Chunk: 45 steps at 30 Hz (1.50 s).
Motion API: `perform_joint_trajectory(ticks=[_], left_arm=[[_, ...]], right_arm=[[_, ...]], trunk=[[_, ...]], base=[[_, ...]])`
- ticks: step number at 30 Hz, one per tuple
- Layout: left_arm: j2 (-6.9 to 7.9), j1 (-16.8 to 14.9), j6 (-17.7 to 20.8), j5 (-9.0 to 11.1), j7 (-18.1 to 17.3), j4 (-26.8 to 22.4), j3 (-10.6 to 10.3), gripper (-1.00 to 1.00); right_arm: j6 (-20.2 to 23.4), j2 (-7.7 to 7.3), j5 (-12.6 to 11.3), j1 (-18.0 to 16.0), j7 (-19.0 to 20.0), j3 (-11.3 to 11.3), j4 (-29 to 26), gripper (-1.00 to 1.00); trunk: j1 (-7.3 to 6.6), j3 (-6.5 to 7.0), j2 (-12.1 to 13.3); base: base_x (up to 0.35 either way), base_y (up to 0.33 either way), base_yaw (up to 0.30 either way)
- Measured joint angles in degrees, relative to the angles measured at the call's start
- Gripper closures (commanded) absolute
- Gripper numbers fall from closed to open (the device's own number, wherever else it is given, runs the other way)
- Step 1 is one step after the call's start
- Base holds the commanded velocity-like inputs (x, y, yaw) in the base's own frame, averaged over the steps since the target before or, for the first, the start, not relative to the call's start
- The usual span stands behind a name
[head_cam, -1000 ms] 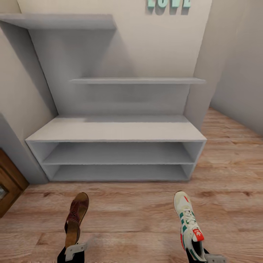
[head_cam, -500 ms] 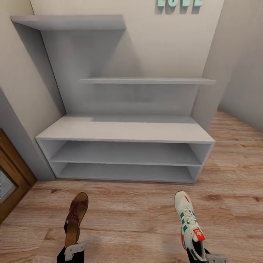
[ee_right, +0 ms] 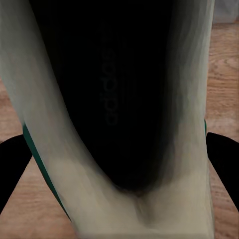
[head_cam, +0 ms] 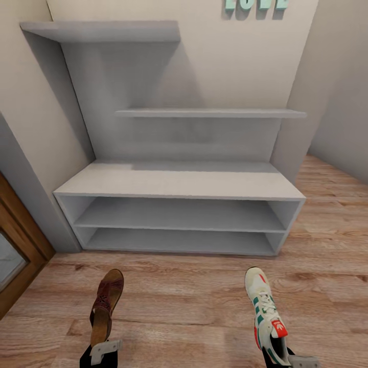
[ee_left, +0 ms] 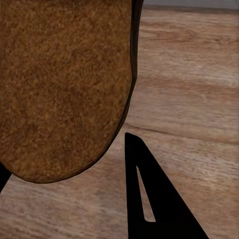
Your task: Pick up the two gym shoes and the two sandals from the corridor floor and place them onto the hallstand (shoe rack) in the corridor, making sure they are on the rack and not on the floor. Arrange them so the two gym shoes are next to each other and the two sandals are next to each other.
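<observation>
At the far left of the head view a brown wooden door (head_cam: 18,255) is edging into the frame, with a grey wall strip between it and the rack (head_cam: 179,181). The rack is standing against the cream wall, its pale grey top bare, its two long open shelves below also bare, and its two upper shelves jutting from the slanted back panel. Teal letters (head_cam: 255,5) are hanging on the wall above, cut off by the frame's top edge. A broad band of floor (head_cam: 184,301) is lying open between the rack's front edge and the two arms, and more floor is running past the rack's right end beside a grey wall.

One sandal (head_cam: 106,304) is showing: dark brown woven straps, tan footbed, toe pointing toward the rack. The left gripper (head_cam: 102,350) is holding it by the heel end above the planks; in the left wrist view its grainy tan sole (ee_left: 64,84) is sitting against one black finger (ee_left: 149,199).

One sneaker (head_cam: 264,312) is showing: cream, laced, green stripes, red-orange patches. The right gripper (head_cam: 278,355) is clamping its heel, toe toward the rack; the right wrist view is looking into its dark opening (ee_right: 114,99), with black fingers (ee_right: 224,159) pressing either side.

The floor is light brown wood plank with grain and knots.
</observation>
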Motion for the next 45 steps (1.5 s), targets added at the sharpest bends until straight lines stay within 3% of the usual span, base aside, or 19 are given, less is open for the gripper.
perform_joint_trajectory(ticks=[6, 11, 14, 17, 19, 21, 24, 28, 30, 33, 40, 45], left_arm=[[0.10, -0.1, 0.7, 0.0, -0.2, 0.0, 0.0, 1.00], [0.21, -0.5, 1.6, -0.1, -0.3, 0.0, 0.0, 1.00], [0.21, -0.9, 4.1, -0.1, -0.3, 0.0, 0.0, 1.00], [0.14, -1.8, 10.4, -0.2, -0.3, -0.8, -0.1, 1.00], [0.16, -3.8, 14.7, -0.3, -0.3, -1.4, -0.1, 1.00], [0.26, -6.4, 18.6, -0.3, -0.4, -1.8, -0.1, 1.00], [0.88, -10.4, 23.0, -0.4, -0.3, -2.0, 0.0, 1.00], [1.63, -15.7, 27.7, -0.4, -0.3, -1.7, -0.1, 1.00], [1.90, -19.8, 31.9, -0.4, -0.3, -1.5, -0.1, 1.00], [2.01, -23.1, 35.7, -0.5, -0.1, -1.4, -0.1, 1.00], [2.11, -30.0, 41.8, -0.5, 0.1, -1.3, -0.2, 1.00], [2.11, -31.0, 42.6, -0.6, 1.6, -2.1, -0.2, 1.00]], right_arm=[[0.1, -0.99, -0.2, 0.0, -0.1, 0.0, -0.1, 1.00], [0.3, -3.01, -0.7, 0.0, -0.1, -0.6, -0.1, 1.00], [0.4, -4.56, -2.3, 0.0, -0.2, -4.4, -0.2, 1.00], [1.3, -6.30, -4.4, 0.0, -0.1, -12.5, -0.4, 1.00], [2.3, -7.42, -4.8, 0.0, 0.0, -16.7, -0.8, 1.00], [4.0, -8.76, -5.0, 0.0, 0.0, -19.4, -1.6, 1.00], [7.9, -10.92, -5.1, 0.0, 0.0, -21.2, -2.7, 1.00], [14.4, -14.05, -5.1, 0.0, 0.1, -22.0, -3.4, 1.00], [18.9, -16.09, -5.2, 0.0, 0.1, -22.3, -3.6, 1.00], [21.4, -17.11, -5.2, 0.0, 0.2, -22.3, -3.9, 1.00], [23.0, -17.75, -5.2, 0.0, 0.5, -22.2, -6.7, 1.00], [23.2, -17.80, -5.2, 0.0, 0.5, -22.2, -7.9, 1.00]], trunk=[[0.00, 0.00, 0.0], [0.00, 0.00, 0.0], [0.00, 0.00, 0.0], [0.00, 0.00, 0.0], [0.00, 0.01, 0.0], [0.00, 0.01, 0.0], [0.00, 0.01, 0.0], [0.00, 0.01, 0.0], [-0.01, 0.01, 0.0], [0.00, 0.01, 0.0], [0.00, 0.01, 0.0], [0.00, 0.01, 0.0]], base=[[0.000, 0.000, 0.000], [0.000, 0.000, 0.000], [0.000, 0.000, 0.000], [0.000, 0.000, 0.000], [0.000, 0.000, 0.000], [0.000, 0.000, 0.000], [0.000, 0.000, 0.000], [0.000, 0.000, 0.000], [0.000, 0.000, 0.000], [0.000, 0.000, 0.000], [0.000, 0.000, 0.000], [0.000, 0.000, 0.000]])
